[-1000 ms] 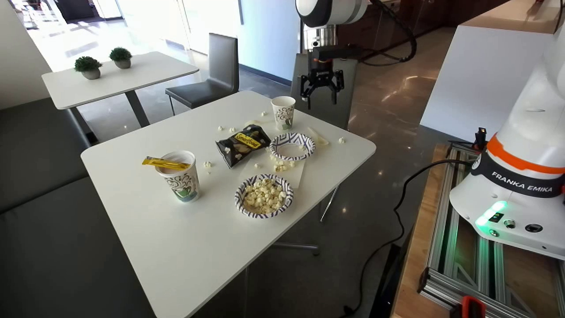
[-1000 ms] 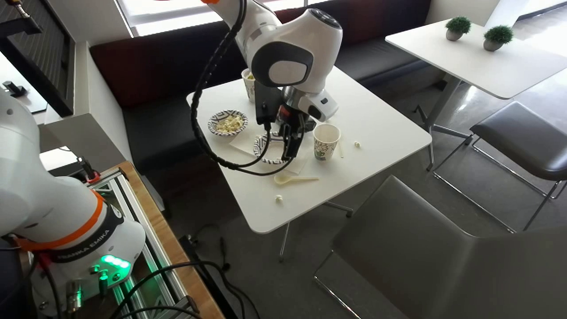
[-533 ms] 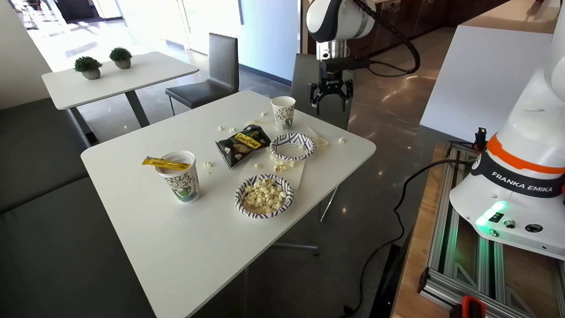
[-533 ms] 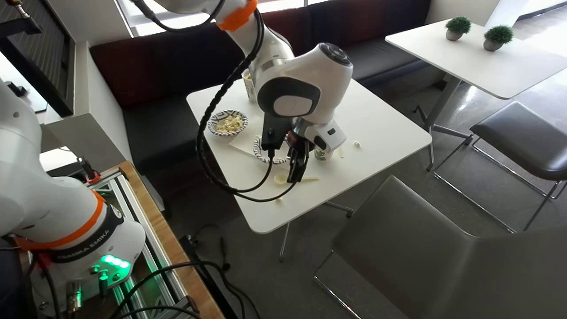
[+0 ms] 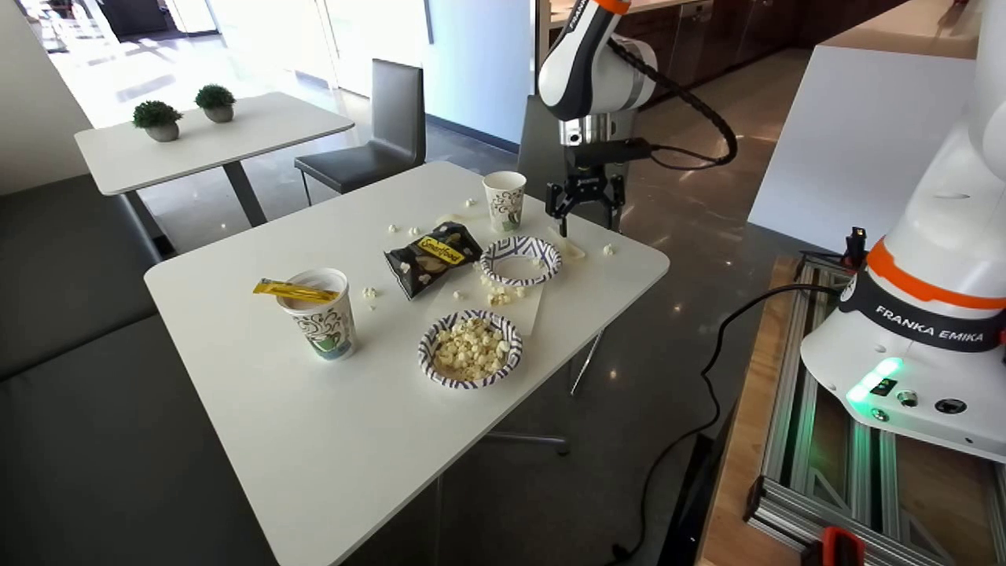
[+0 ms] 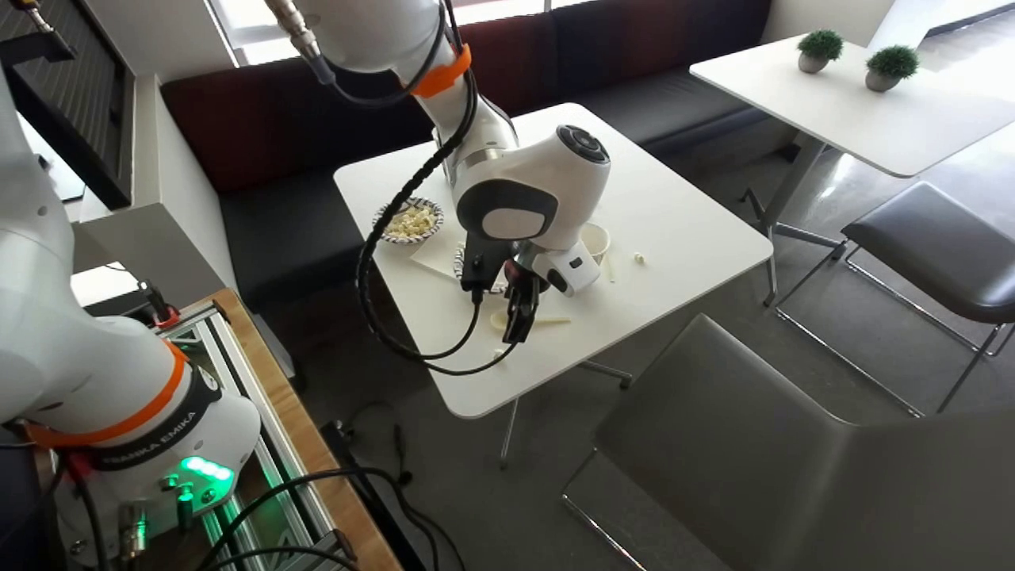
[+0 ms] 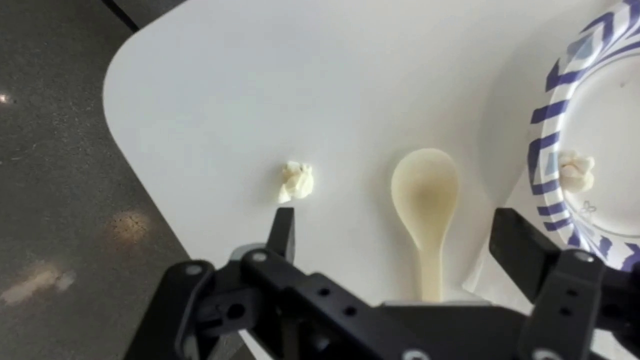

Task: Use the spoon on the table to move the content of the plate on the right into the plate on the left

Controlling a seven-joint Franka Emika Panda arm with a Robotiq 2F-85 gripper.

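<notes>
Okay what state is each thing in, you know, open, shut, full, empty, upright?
Fingers: open, empty.
Spoon: lying ungripped on the table.
Popcorn bowl: upright, holding popcorn.
Other bowl: upright, nearly empty.
Cup: upright, yellow packet across its rim.
Second cup: upright, contents hidden.
Snack bag: lying down; whether open, unclear.

The black two-fingered gripper [image 7: 394, 220] hides the handle end of the oval-headed cream spoon [image 7: 426, 197] in the wrist view, whose right edge crops the blue-patterned white paper bowl [image 7: 550, 145]; a black arm-mounted box [image 6: 485, 260] mostly covers it in an exterior view.
</notes>
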